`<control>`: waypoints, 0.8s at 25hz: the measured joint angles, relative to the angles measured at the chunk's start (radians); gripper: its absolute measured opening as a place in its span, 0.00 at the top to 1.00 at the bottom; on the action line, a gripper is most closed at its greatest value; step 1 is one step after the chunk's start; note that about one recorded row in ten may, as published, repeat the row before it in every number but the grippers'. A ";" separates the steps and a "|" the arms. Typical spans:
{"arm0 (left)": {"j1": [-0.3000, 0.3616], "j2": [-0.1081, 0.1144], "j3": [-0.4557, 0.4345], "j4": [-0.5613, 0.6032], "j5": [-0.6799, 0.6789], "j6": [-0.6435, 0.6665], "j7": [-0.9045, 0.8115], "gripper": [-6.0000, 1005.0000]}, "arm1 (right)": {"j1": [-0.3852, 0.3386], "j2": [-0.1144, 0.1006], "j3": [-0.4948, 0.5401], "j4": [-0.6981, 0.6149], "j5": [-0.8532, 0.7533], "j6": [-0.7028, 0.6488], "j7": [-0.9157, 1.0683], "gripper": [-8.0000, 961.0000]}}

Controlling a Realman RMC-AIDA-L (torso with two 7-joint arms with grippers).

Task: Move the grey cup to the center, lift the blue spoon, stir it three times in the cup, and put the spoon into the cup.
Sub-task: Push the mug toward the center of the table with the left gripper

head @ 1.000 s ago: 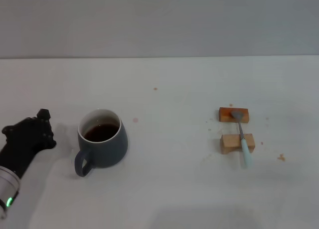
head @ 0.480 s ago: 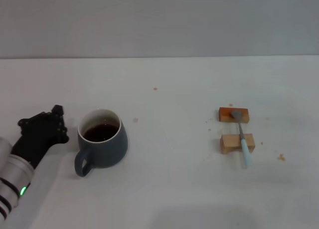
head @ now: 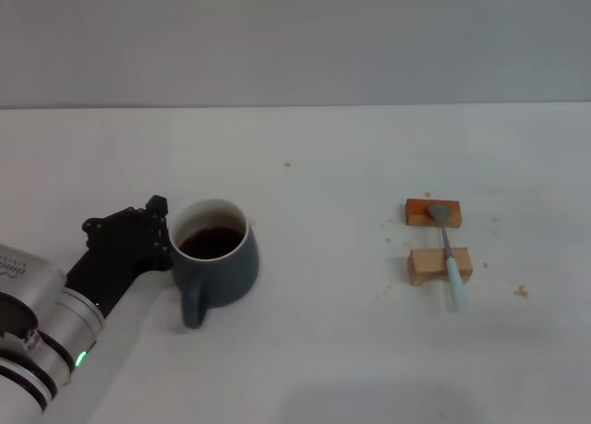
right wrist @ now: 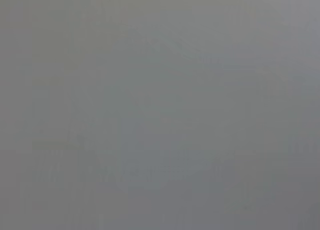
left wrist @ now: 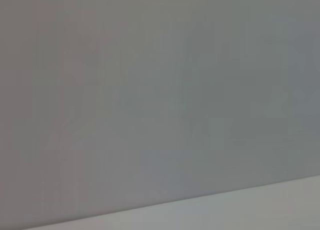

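**Left gripper against cup – finger state unreadable**

The right wrist view shows only blank grey, the left also a pale strip of table. My left gripper [head: 152, 235] touches the cup [head: 217, 264] – not gripping it; can't tell if its fingers are open or shut. Cup: dark liquid, handle toward me. Spoon [head: 448, 253] rests across two blocks [head: 436, 244], well right.

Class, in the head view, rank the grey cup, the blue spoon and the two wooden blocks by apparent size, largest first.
1. The grey cup, clearly largest.
2. The blue spoon, longer than either block though very slim.
3. The two wooden blocks: the lighter one looks larger than the orange one.
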 joint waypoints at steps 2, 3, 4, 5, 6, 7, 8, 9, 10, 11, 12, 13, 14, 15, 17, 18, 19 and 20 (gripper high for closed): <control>0.006 0.002 0.014 -0.012 0.000 0.000 0.002 1.00 | 0.001 0.000 0.000 0.000 0.000 0.000 0.000 0.18; 0.009 0.003 0.021 -0.018 0.000 0.000 0.002 1.00 | 0.001 -0.001 0.000 0.000 0.000 0.000 -0.001 0.18; 0.012 0.004 0.027 -0.025 0.000 0.000 0.002 1.00 | 0.002 -0.001 0.000 0.000 0.000 0.000 -0.001 0.18; 0.016 0.005 0.033 -0.033 0.000 -0.001 0.001 1.00 | 0.002 -0.001 0.000 0.000 0.000 0.000 -0.001 0.18; 0.027 0.008 0.046 -0.054 0.000 -0.005 0.001 1.00 | 0.002 -0.002 0.000 0.000 -0.001 0.000 -0.002 0.18; 0.027 0.008 0.046 -0.054 0.000 -0.005 0.001 1.00 | 0.002 -0.002 0.000 0.000 -0.001 0.000 -0.002 0.18; 0.031 0.010 0.052 -0.063 0.000 -0.007 0.001 1.00 | 0.002 -0.002 0.000 0.000 -0.002 0.000 -0.003 0.18; 0.036 0.012 0.060 -0.076 0.000 -0.010 0.001 1.00 | 0.002 -0.002 0.000 0.000 -0.003 0.000 -0.004 0.18; 0.041 0.016 0.068 -0.089 0.000 -0.015 0.001 1.00 | 0.002 -0.002 0.000 0.000 -0.003 0.000 -0.004 0.18; 0.044 0.018 0.075 -0.099 0.000 -0.019 0.001 1.00 | 0.001 -0.002 0.000 0.000 -0.005 0.000 -0.005 0.18; 0.049 0.020 0.085 -0.111 0.000 -0.026 0.001 1.00 | 0.001 -0.002 0.000 0.000 -0.005 0.000 -0.005 0.18; 0.052 0.022 0.093 -0.119 0.000 -0.031 0.001 1.00 | 0.001 -0.002 0.000 0.000 -0.005 0.000 -0.005 0.18; 0.054 0.022 0.099 -0.124 0.000 -0.033 0.001 1.00 | 0.001 -0.002 0.000 0.000 -0.005 0.000 -0.005 0.18; 0.056 0.023 0.106 -0.128 0.000 -0.036 0.001 1.00 | 0.000 -0.002 -0.001 0.000 -0.005 0.000 -0.005 0.18; 0.056 0.025 0.118 -0.132 0.000 -0.036 0.001 1.00 | -0.001 -0.002 -0.004 0.000 -0.006 0.000 -0.005 0.18; 0.056 0.025 0.123 -0.133 0.000 -0.036 0.000 1.00 | -0.001 -0.002 -0.004 0.000 -0.006 0.000 -0.005 0.18; 0.056 0.024 0.127 -0.134 0.000 -0.036 -0.001 1.00 | -0.001 -0.002 -0.005 0.001 -0.006 0.000 -0.005 0.18; 0.055 0.023 0.130 -0.135 0.000 -0.037 -0.003 1.00 | -0.002 -0.001 -0.006 0.001 -0.007 0.000 -0.005 0.18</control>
